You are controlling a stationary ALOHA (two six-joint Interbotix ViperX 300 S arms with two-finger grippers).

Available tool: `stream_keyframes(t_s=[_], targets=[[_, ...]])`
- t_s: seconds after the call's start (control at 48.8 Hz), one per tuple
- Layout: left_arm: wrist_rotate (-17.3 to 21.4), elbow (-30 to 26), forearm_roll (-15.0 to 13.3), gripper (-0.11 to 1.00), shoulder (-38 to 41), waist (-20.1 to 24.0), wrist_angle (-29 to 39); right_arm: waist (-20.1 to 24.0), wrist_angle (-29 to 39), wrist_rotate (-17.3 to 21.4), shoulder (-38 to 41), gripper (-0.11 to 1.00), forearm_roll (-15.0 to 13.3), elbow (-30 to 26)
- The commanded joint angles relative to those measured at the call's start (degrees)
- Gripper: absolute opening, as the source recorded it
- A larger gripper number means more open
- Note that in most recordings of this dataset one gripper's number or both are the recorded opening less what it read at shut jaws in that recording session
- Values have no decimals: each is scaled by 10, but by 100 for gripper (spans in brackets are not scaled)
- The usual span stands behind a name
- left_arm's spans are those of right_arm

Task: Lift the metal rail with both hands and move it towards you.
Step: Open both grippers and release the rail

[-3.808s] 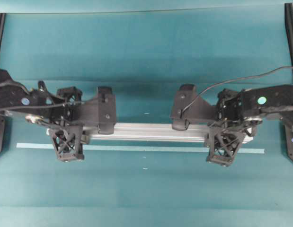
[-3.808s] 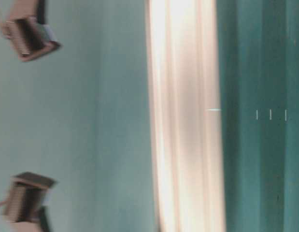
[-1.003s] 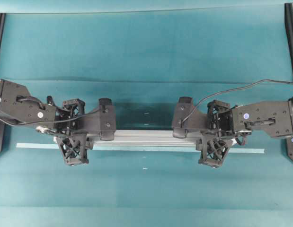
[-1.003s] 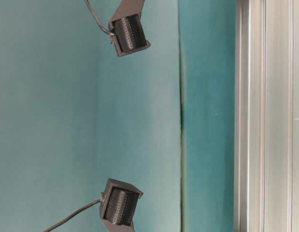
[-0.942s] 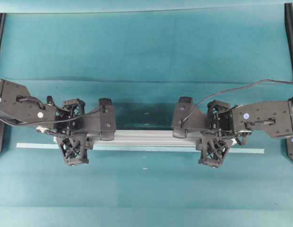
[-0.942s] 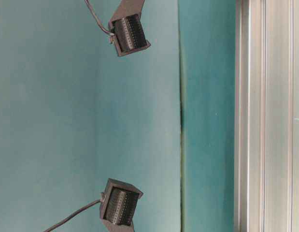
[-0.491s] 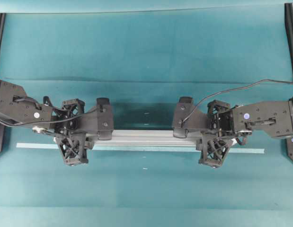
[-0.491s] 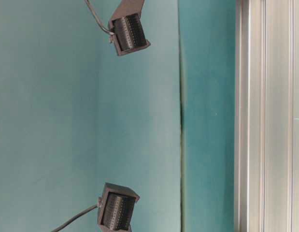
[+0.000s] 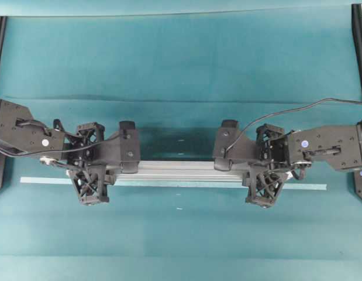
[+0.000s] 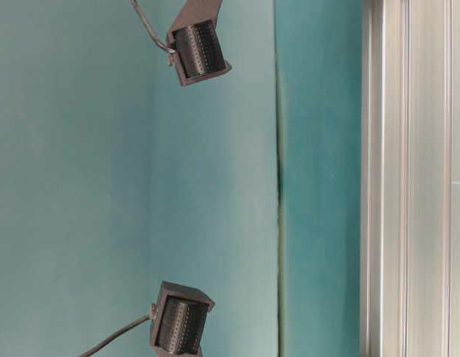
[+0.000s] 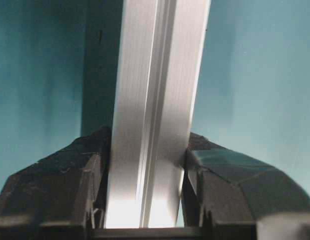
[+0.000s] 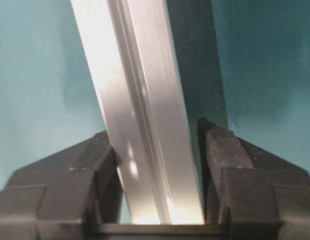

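Grooved silver metal rail [image 9: 178,170], level

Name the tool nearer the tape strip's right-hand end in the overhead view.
Right. The right tool sits just short of that end of the tape strip; the left tool sits near its opposite end.

Overhead view: both arms reach in from opposite sides at about the same height in the frame, forearms roughly level and pointing toward the middle. The left hand [image 9: 90,171] sits at the left, its lattice fingers [image 9: 89,186] one above the other in the picture. The right hand [image 9: 268,170] mirrors it on the right, a black cable arcing from its body. Left wrist view: finger pads [image 11: 89,175] appear pressed in with no gap visible. Right wrist view: the right-hand pad [image 12: 212,150] seems to stand slightly clear.
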Motion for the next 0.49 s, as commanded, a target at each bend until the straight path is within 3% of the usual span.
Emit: stream_keyframes(t_s=[0.0, 0.102, 0.164, 0.369, 0.41, 0.471], targets=[[-26, -2, -4, 29, 4, -2, -8, -21, -1, 20, 8, 62, 1, 4], [-27, -1, -4, 29, 4, -2, -8, -18, -2, 20, 11, 85, 2, 3], [-26, -2, -4, 32, 4, -2, -8, -17, -2, 19, 11, 91, 1, 2], [-24, 0, -4, 88, 3, -2, -8, -4, -1, 23, 11, 96, 5, -1], [-19, 0, -4, 92, 2, -3, -8, 0, -1, 24, 11, 96, 7, -1], [-12, 0, -4, 88, 2, -3, -7, 3, -1, 25, 11, 96, 11, 0]])
